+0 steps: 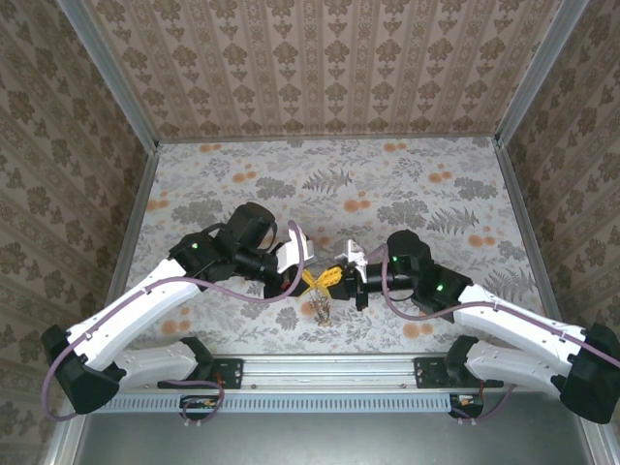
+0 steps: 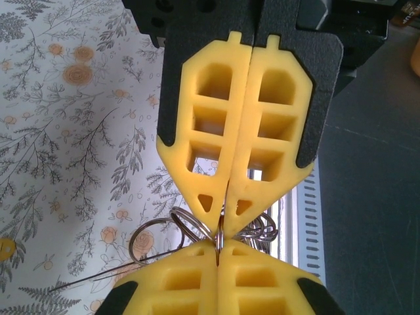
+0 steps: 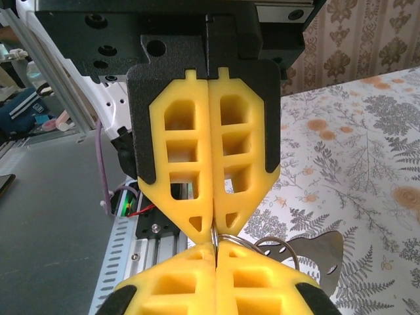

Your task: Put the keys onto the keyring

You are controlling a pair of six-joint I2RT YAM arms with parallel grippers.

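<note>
1. I am watching my left hand (image 2: 222, 220). Its yellow pads (image 2: 238, 98) are pressing together, and a thin wire of the keyring (image 1: 320, 306) is running into the seam at its tips, so I am reading it as clamped on the keyring.
2. My right hand (image 3: 214, 230) is meeting it tip to tip, also closed. A ring wire is entering its seam too, so it appears to be pinching the same bundle.
3. The keyring is sitting right between the two sets of fingertips. Metal loops are fanning out to either side, and a small clump is dangling below both hands. I cannot tell whether the clump is touching the counter (image 2: 65, 164).
4. A flat grey key (image 3: 323, 252) is hanging just beside the right hand's tips, close against the loops. I cannot tell whether it is threaded on or only lying against them.
5. On progress, I am judging that we are in the threading step itself, with both hands engaged. What is left is prising a coil open, sliding the key along it, and checking that it is hanging free.
</note>
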